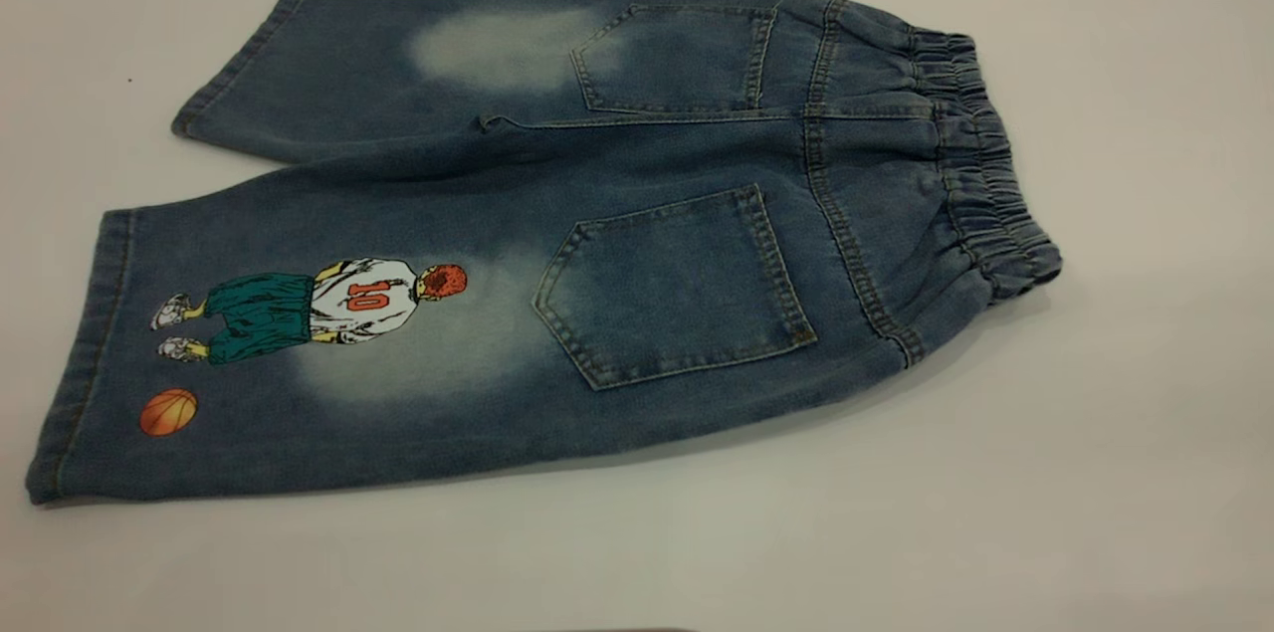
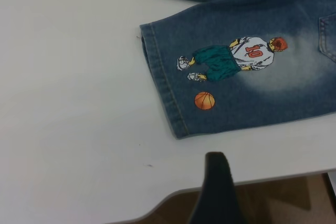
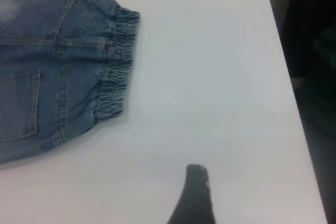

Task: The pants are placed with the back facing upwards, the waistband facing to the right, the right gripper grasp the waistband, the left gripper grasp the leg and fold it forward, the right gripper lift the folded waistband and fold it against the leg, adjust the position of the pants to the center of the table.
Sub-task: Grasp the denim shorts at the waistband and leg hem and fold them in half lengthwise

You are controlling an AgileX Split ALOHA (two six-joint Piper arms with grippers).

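Observation:
The denim pants lie flat on the white table, back pockets up, elastic waistband to the right. The near leg carries a basketball-player print; the far leg lies behind it. Neither gripper shows in the exterior view. My left gripper hovers over the table's front edge, short of the near leg's hem, with one dark finger showing and nothing beside it. My right gripper hangs over bare table, apart from the waistband, likewise showing a single finger.
The table's front edge runs just under the left finger, with brown floor beyond. In the right wrist view the table's side edge borders a dark area. Bare tabletop surrounds the pants on all sides.

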